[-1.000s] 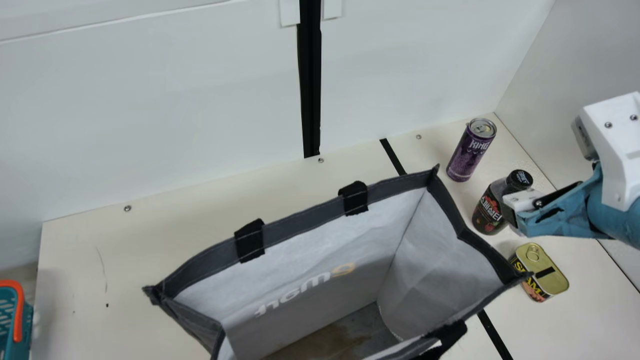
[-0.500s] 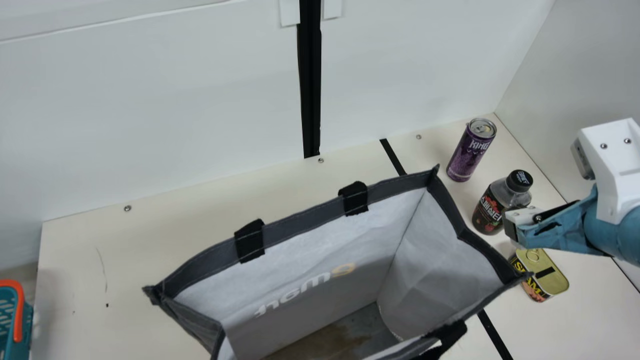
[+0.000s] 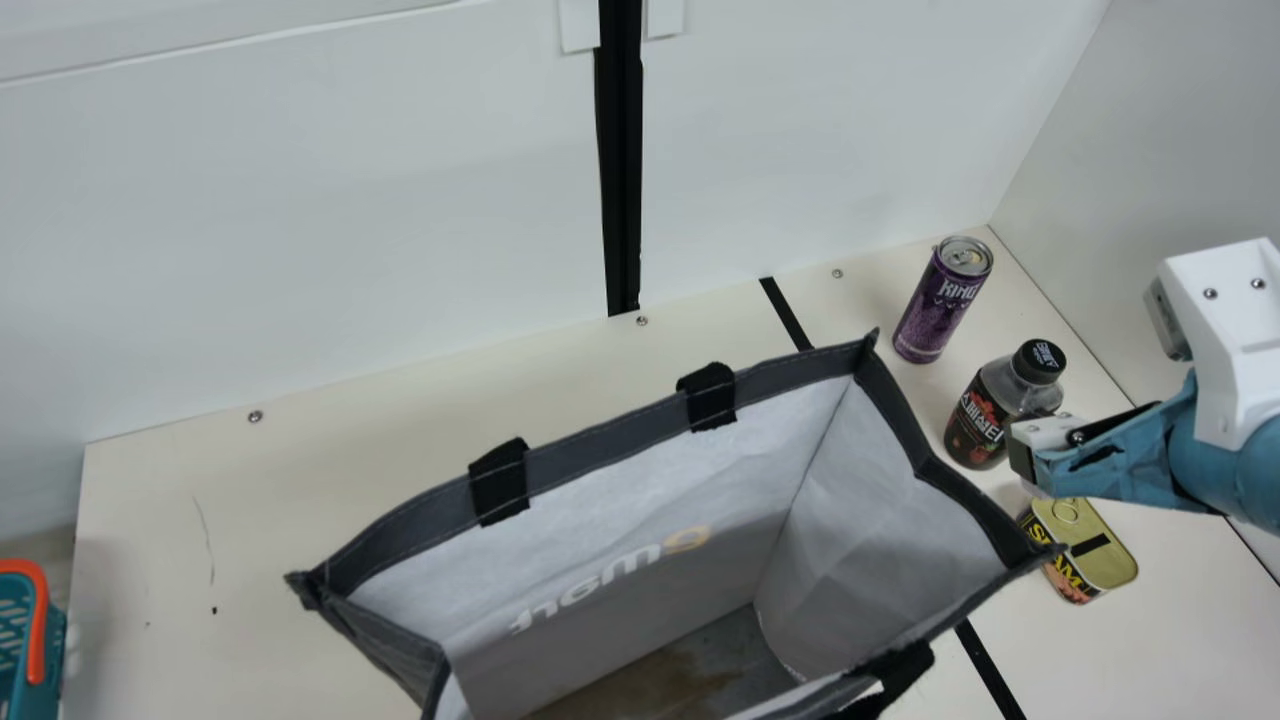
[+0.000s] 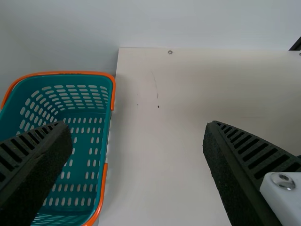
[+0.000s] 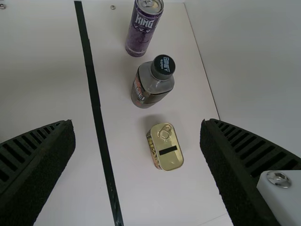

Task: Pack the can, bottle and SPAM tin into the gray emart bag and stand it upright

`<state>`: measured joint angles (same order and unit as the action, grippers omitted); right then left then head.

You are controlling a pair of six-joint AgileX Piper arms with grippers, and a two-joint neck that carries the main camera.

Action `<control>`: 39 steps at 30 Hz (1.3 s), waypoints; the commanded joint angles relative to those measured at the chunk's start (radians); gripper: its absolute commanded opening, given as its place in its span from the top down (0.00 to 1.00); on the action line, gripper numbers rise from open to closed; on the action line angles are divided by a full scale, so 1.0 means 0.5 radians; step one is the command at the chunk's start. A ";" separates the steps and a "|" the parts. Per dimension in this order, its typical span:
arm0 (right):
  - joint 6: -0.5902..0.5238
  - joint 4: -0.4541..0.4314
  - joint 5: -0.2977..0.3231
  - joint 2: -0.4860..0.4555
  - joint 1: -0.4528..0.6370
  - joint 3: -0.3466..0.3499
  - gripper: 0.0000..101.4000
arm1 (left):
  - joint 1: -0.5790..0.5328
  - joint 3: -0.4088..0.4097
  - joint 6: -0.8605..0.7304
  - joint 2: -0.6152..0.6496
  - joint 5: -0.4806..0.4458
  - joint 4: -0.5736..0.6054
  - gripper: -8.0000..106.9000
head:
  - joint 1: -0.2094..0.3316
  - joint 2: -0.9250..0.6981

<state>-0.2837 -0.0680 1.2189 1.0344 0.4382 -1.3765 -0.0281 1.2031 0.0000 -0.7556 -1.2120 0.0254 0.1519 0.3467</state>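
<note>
The gray bag (image 3: 800, 362) stands upright with its mouth spread, its visible floor bare. Right of it on the table are a purple can (image 3: 942, 300), a dark bottle (image 3: 975, 425) and the SPAM tin (image 3: 1100, 560). My right gripper (image 3: 1030, 460) hangs above the table between the bottle and the tin. In the right wrist view the SPAM tin (image 5: 165, 147) lies below and between the wide-open fingers of my right gripper (image 5: 137, 160), touched by neither. My left gripper (image 4: 138, 160) is open with nothing held, over the table's left part.
A teal basket with orange handles (image 3: 36, 630) stands at the table's left edge; the left wrist view shows this basket (image 4: 89, 136) beside bare cream table (image 4: 155, 155). White walls (image 3: 300, 220) rise behind and at the right, close to my right arm.
My right arm has come down in the main view from beside the bottle toward the SPAM tin, then nearly stopped. The bag, can, bottle and tin have not moved.
</note>
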 commanded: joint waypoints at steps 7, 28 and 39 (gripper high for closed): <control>0.000 0.000 0.000 0.000 0.000 0.000 0.06 | 0.000 0.000 0.000 0.000 0.000 0.000 0.15 | 0.045 0.005; 0.000 0.000 0.000 0.000 0.000 0.000 0.06 | -0.049 0.080 0.005 -0.035 -0.011 -0.004 0.15 | 0.045 0.005; 0.000 0.000 0.000 0.000 0.000 0.000 0.06 | -0.159 0.283 0.030 -0.154 -0.006 -0.021 0.15 | 0.045 0.005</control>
<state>-0.2837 -0.0680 1.2189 1.0344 0.4382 -1.3765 -0.1044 1.3340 0.0139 -0.8263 -1.2147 0.0150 0.1519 0.3482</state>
